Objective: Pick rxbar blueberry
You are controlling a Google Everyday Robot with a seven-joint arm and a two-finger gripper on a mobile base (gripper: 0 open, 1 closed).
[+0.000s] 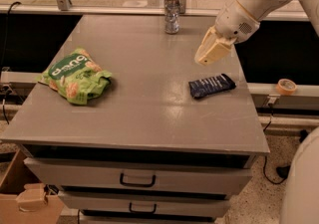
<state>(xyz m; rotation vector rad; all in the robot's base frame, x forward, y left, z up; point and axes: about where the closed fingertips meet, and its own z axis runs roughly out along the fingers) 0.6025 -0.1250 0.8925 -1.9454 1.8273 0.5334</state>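
Hovering with hand [203,57] raised just behind rxbar blueberry [212,85], not touching it. Cannot tell how far open; nothing visibly held. Rxbar blueberry flat on table [149,118], lying at a slight angle, table's edge close on its right.

Likely trouble:
- Thin flat wrapper, so easy to pinch only a corner or scrape table instead.
- Could shove rxbar blueberry sideways and off that nearby edge if descending off-centre.
- Could slip out on lift if grip not lined up with its slant.

Green chip bag [75,75] far left of rxbar blueberry and metal can [172,13] well behind it, so little collision risk.
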